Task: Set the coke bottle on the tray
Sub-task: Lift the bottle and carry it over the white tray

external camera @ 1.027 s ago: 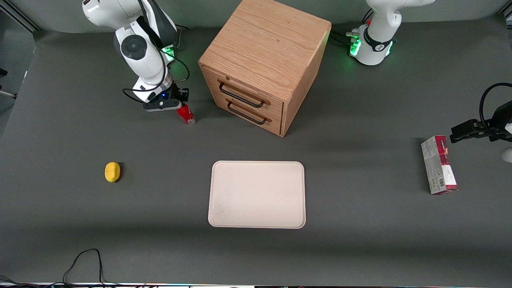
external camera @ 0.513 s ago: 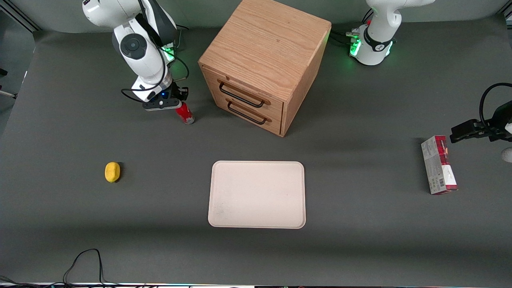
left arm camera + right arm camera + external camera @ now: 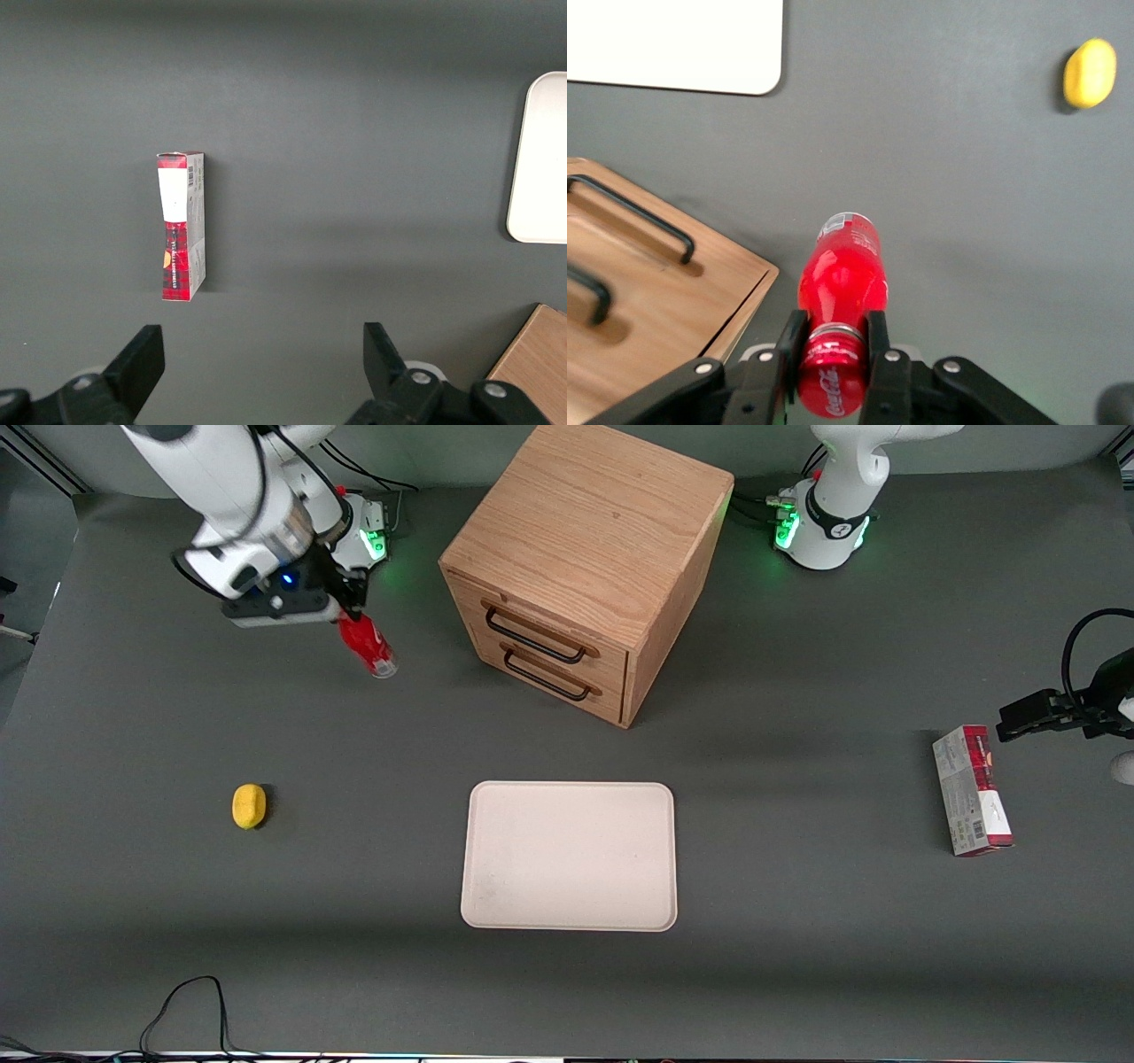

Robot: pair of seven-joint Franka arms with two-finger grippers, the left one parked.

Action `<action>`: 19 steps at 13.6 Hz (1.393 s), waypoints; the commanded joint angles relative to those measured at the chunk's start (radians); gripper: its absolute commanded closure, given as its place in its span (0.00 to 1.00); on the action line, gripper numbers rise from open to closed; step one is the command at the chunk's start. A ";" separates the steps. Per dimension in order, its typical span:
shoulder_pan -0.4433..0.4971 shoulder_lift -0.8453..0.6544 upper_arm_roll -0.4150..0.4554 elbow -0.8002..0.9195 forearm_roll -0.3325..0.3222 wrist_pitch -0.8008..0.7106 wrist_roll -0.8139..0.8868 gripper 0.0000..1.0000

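My right gripper (image 3: 347,613) is shut on the top of the coke bottle (image 3: 368,645), a slim red bottle with a clear base, and holds it lifted off the table beside the wooden cabinet. In the right wrist view both fingers (image 3: 877,332) clamp the bottle (image 3: 842,283) by its red cap. The cream-white tray (image 3: 569,856) lies flat in the middle of the table, nearer the front camera than the cabinet and well apart from the bottle. One corner of the tray also shows in the right wrist view (image 3: 700,53) and two in the left wrist view (image 3: 540,168).
A wooden two-drawer cabinet (image 3: 580,567) stands beside the gripper, its drawers shut. A yellow lemon-like object (image 3: 249,806) lies nearer the front camera than the gripper. A red-and-grey carton (image 3: 971,790) lies toward the parked arm's end. A black cable (image 3: 186,1001) lies at the table's front edge.
My gripper has risen with the coke bottle in it, lifting it off the table and carrying it away from the cabinet. The tray, lemon and carton have not moved.
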 commanded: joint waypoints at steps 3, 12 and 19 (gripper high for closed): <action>0.010 0.057 -0.005 0.247 0.009 -0.158 0.005 0.78; -0.001 0.705 -0.002 1.030 0.055 -0.261 -0.039 0.78; -0.002 0.967 0.018 1.228 0.052 -0.126 -0.093 0.80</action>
